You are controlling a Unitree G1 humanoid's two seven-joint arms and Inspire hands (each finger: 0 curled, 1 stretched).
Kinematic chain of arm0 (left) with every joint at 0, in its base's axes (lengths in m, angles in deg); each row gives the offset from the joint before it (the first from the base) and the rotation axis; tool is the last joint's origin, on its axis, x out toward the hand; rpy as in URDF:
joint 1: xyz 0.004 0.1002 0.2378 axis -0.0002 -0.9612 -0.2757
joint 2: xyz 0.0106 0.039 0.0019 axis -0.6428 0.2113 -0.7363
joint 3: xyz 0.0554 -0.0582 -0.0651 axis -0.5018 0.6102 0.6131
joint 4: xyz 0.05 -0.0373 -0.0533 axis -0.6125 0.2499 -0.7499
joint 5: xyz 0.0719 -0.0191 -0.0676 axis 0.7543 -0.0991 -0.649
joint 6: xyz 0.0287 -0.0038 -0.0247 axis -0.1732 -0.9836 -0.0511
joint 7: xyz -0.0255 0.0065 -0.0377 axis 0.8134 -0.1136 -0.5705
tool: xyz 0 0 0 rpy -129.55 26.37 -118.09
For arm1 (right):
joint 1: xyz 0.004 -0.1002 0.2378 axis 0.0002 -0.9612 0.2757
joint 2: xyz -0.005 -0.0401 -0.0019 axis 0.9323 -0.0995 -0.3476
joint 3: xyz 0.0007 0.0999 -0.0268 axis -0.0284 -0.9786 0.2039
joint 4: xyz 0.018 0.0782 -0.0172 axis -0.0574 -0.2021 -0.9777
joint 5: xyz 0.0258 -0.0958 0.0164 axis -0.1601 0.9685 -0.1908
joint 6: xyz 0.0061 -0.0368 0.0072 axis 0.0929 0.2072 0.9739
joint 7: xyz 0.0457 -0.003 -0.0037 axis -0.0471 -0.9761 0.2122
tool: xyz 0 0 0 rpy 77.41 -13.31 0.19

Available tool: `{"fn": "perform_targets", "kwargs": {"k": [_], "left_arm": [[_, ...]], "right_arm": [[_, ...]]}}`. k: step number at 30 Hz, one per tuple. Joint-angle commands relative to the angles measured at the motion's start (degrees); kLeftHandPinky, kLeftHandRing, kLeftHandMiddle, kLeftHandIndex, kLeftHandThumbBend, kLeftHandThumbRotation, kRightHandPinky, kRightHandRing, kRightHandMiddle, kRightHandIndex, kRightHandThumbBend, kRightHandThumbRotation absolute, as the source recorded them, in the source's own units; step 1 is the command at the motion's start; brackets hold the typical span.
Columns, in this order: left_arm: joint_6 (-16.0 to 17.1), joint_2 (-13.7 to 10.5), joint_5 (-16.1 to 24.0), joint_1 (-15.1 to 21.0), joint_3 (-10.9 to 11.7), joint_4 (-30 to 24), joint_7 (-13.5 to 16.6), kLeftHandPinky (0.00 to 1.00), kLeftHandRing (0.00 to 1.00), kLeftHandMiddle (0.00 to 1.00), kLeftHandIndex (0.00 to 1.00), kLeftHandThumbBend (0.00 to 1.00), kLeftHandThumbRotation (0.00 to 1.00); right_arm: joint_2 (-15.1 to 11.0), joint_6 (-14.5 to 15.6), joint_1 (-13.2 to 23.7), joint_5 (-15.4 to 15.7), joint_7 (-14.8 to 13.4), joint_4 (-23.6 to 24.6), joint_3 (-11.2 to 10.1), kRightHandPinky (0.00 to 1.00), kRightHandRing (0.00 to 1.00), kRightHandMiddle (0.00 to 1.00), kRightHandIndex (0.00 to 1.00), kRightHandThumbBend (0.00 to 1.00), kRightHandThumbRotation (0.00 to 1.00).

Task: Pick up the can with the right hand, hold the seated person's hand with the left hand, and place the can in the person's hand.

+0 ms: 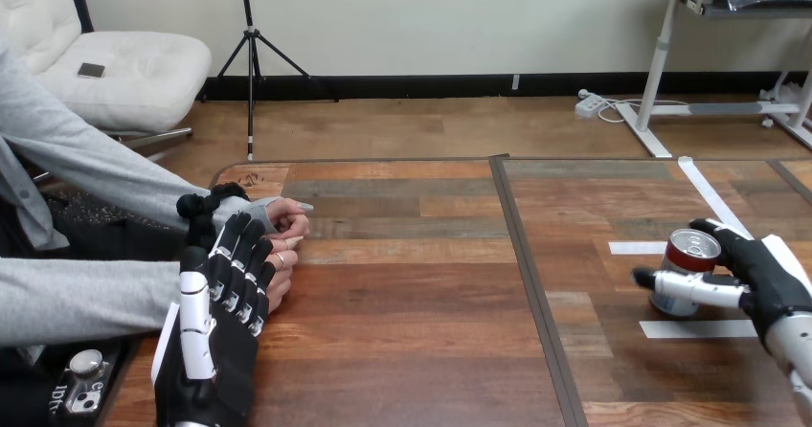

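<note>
Nearest to us, at the table's (402,350) left edge, the left robot hand (213,336) reaches forward with its palm turned up and to the right. Its fingers (247,269) are nearly straight and lie against the person's hands (285,237), which rest clasped together on the wood just beyond. We see touching there, but no finger curled round a hand or wrist.

Over on the right half of the table, past a dark seam (532,274) that runs front to back, a white tape strip (694,328) lies flat on the boards. Just behind it stands the can (682,272), upright, silver with a red band under its rim. The right robot hand (761,274) comes in from the right edge and closes on it: the thumb crosses the can's front and the fingers wrap its far side. The can's base looks to be on the table.

Farther back, a shorter tape strip (636,248) and a long slanted tape strip (713,197) mark the wood.
</note>
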Motion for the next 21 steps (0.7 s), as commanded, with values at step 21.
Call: {"fn": "perform_targets", "kwargs": {"k": [21], "left_arm": [[0.0, -0.4, -1.3, 3.1, -0.4, -1.5, -1.6, 1.00, 0.98, 0.96, 0.94, 0.60, 0.98]], "right_arm": [[1.3, -2.0, 3.9, 0.3, -6.6, 1.7, -0.2, 0.55, 0.58, 0.60, 0.64, 0.88, 0.00]]}}
